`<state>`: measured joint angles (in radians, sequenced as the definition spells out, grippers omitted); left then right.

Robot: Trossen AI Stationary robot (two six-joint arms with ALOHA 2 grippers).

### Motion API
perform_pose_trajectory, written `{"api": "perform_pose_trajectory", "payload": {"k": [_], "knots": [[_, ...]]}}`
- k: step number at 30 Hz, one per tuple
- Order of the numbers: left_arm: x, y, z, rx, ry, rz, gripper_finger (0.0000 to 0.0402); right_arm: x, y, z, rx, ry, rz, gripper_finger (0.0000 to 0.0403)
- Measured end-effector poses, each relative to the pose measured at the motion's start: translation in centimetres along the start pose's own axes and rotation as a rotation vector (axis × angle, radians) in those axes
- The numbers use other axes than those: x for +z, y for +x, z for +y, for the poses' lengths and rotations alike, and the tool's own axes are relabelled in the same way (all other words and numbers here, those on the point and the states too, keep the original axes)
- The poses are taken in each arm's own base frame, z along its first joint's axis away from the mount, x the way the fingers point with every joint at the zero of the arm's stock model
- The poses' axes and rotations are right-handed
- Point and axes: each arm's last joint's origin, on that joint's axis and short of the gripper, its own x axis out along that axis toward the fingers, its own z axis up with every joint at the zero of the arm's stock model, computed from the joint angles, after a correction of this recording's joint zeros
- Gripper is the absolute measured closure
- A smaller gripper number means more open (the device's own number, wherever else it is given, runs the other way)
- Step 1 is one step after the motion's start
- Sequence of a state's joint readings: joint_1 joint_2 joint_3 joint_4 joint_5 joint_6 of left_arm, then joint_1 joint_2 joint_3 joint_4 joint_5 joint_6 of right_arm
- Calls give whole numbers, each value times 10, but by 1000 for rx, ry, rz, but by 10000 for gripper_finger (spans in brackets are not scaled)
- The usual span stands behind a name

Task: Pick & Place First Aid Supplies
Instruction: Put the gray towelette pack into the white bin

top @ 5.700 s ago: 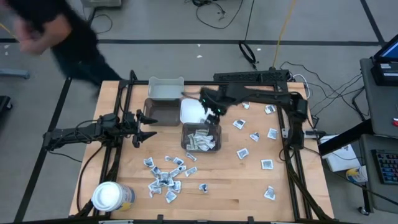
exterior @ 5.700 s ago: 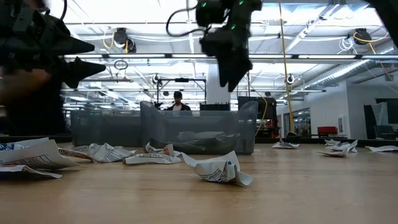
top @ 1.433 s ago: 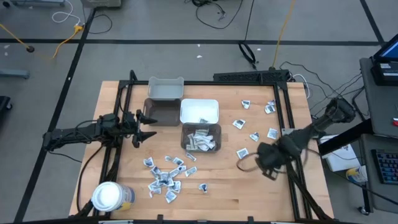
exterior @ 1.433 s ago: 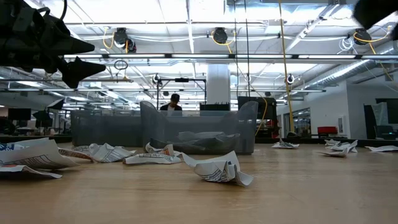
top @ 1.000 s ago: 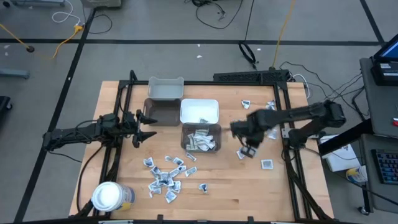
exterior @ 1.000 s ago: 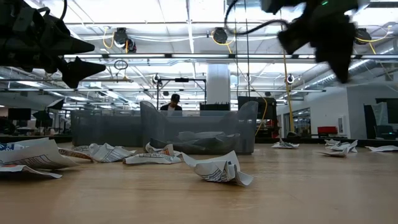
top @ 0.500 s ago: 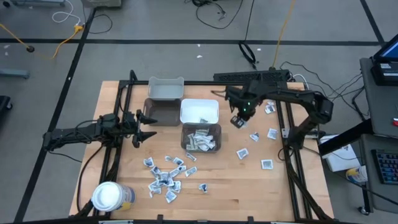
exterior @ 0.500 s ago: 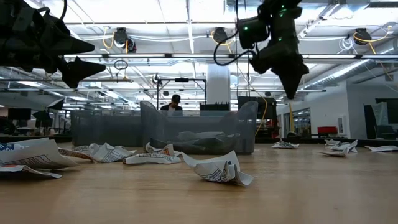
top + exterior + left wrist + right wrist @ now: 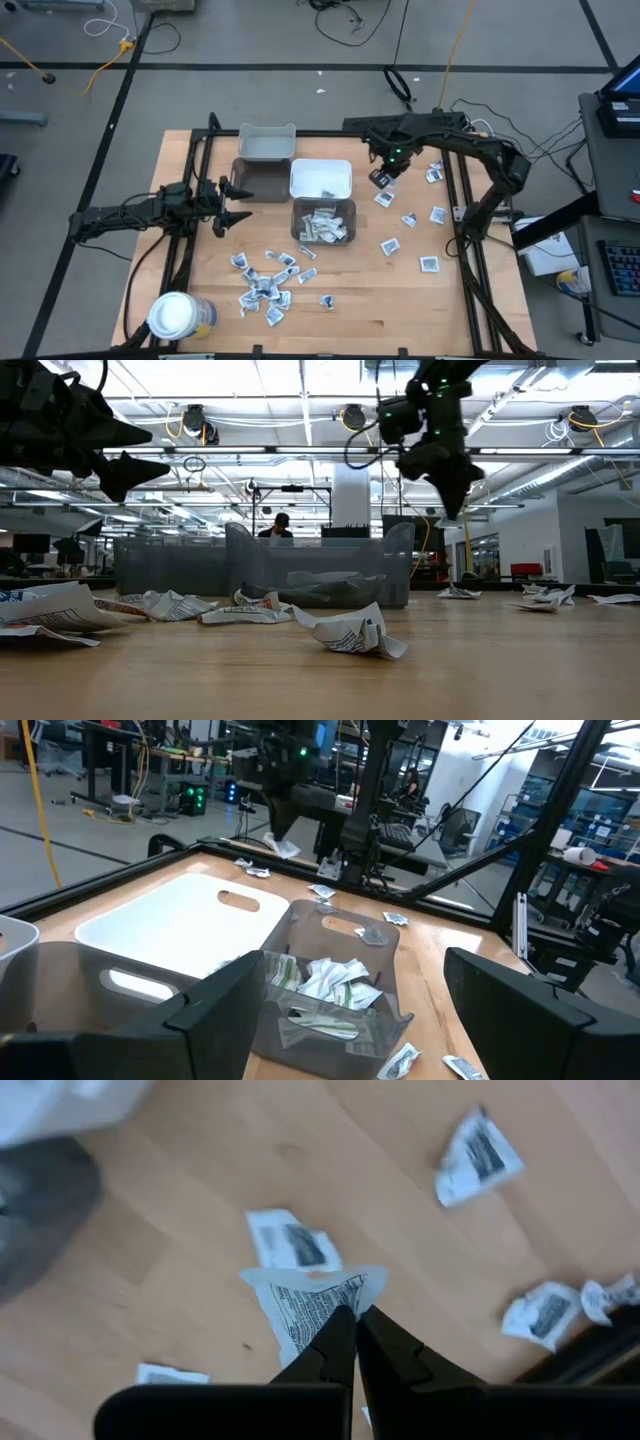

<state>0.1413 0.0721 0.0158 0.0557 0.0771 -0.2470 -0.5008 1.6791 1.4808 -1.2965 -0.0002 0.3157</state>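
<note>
My right gripper [image 9: 352, 1318] is shut on one white printed packet [image 9: 312, 1292], high above the table just right of the white bin [image 9: 320, 180]; it also shows in the high view [image 9: 381, 177] and the low view [image 9: 447, 508]. More first aid supplies lie flat on the wood: a cluster [image 9: 264, 284] near the front and loose packets [image 9: 410, 220] on the right. Others fill the clear grey bin [image 9: 323, 222]. My left gripper [image 9: 232, 204] hovers open, left of the bins, with nothing between its fingers [image 9: 225, 1010]. My right gripper pinches the packet between its two fingertips at one edge [image 9: 335, 1306]. The fingers come from above, pointing down. The packet is lifted clear of the table and fans out past the fingertips, crumpled, print side showing.
A light grey bin [image 9: 266, 143] and a dark grey bin [image 9: 258, 180] stand at the far left of the bin group. A white-lidded jar [image 9: 178, 316] lies at the near left corner. Black frame rails [image 9: 455, 200] run along the table's sides.
My right gripper has swung from the table's right side toward the far edge and leftward, now moving beside the white bin, still shut with the packet in it. My left gripper has kept still.
</note>
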Motion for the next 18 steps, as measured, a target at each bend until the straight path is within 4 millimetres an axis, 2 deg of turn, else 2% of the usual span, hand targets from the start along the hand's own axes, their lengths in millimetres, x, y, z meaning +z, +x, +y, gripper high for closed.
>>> {"api": "perform_pose_trajectory", "payload": {"k": [13,18], "knots": [[0,0,0,1,0,0,91,71,-9,66,-3,-242,16,403],[0,0,0,1,0,1,91,92,-12,86,3,-325,2,403]]}}
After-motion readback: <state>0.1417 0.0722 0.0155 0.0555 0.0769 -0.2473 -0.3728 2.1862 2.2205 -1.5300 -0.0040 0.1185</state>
